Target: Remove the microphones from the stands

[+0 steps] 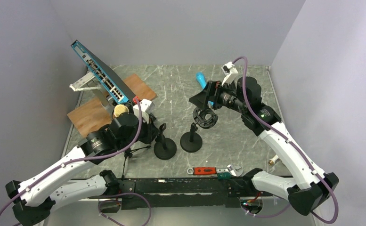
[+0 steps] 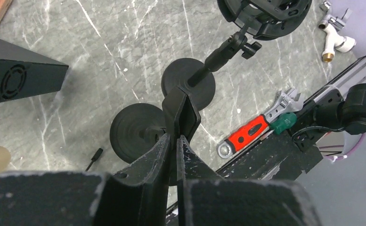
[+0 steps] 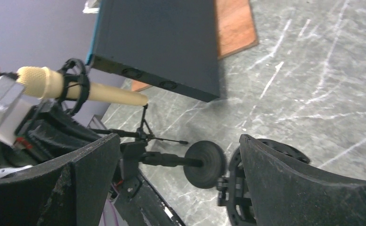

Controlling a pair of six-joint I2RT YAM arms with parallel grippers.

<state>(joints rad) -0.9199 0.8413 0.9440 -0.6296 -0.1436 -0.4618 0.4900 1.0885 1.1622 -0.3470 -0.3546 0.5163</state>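
Observation:
The beige microphone (image 3: 77,87) lies level in a black ring mount on a small tripod stand (image 3: 143,133). In the top view only the microphone's head (image 1: 120,110) shows above my left arm. My left gripper (image 2: 175,137) (image 1: 158,132) is shut on the black clip (image 2: 181,110) of a round-based stand (image 2: 136,132), right of the microphone. My right gripper (image 3: 179,141) (image 1: 200,100) is open with nothing between its fingers. It hangs over the empty ring mount (image 1: 204,117) of a second round-based stand (image 1: 191,141).
A tilted network switch (image 1: 98,70) leans over a wooden board (image 1: 91,115) at the back left. A red-handled wrench (image 1: 203,170) and a green-handled tool (image 1: 224,175) lie at the near edge. A white fitting (image 1: 273,160) lies right, and a blue cylinder (image 1: 200,78) behind my right gripper.

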